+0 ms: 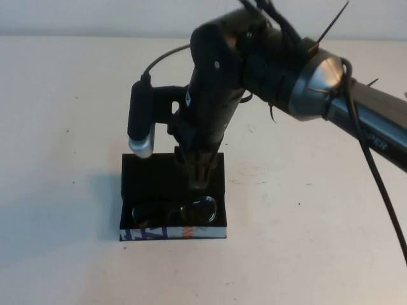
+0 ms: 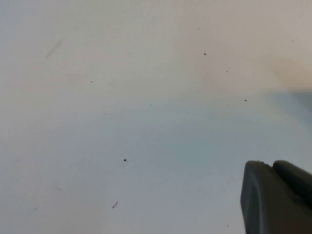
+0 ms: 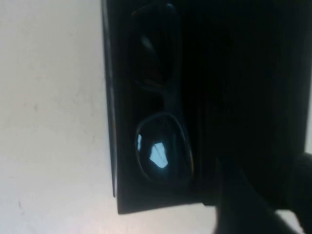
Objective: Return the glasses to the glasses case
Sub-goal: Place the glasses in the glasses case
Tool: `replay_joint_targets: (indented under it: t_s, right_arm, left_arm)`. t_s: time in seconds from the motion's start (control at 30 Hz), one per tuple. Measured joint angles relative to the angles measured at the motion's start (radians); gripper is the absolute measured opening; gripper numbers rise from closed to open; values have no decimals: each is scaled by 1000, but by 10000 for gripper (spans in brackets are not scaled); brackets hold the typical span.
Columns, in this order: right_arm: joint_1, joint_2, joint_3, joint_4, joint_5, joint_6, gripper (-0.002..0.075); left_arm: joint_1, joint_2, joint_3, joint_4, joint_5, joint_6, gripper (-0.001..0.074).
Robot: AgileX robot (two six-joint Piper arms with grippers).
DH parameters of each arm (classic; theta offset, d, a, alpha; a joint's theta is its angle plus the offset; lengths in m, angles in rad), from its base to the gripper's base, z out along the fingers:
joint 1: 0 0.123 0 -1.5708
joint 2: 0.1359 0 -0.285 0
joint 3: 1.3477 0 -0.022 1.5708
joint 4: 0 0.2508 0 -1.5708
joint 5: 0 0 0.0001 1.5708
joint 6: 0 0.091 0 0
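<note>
The black glasses case (image 1: 145, 181) lies open on the table, its white printed front edge (image 1: 172, 233) toward me. The dark-framed glasses (image 1: 202, 207) lie inside it along that front edge, lenses up. My right gripper (image 1: 198, 181) points down into the case just behind the glasses, open and holding nothing. In the right wrist view the glasses (image 3: 163, 153) lie in the case (image 3: 239, 73), beside my right gripper (image 3: 263, 168). My left gripper (image 2: 273, 168) shows only in the left wrist view, shut and empty over bare table.
The right arm (image 1: 305, 76) and its wrist camera (image 1: 141, 121) hang over the back of the case and hide part of it. Pale tabletop (image 1: 305, 216) surrounds the case on all sides.
</note>
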Motion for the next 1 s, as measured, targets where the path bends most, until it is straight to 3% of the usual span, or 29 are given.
replay_joint_targets:
  t_s: [0.17, 0.3, 0.5, 0.8, 1.0]
  right_arm:
    - [-8, -29, 0, -26, 6, 104, 71]
    - [-28, -31, 0, -30, 8, 159, 4]
    - [-48, -31, 0, -30, 8, 212, -10]
    - [-48, -31, 0, -11, 10, 221, -11]
    - [-48, -31, 0, 14, 10, 223, -11]
  left_arm:
    - [0, 0, 0, 0, 0, 0, -1]
    - [0, 0, 0, 0, 0, 0, -1]
    - [0, 0, 0, 42, 2, 2, -1]
    - [0, 0, 0, 412, 9, 35, -1]
    - [0, 0, 0, 307, -204, -173, -1]
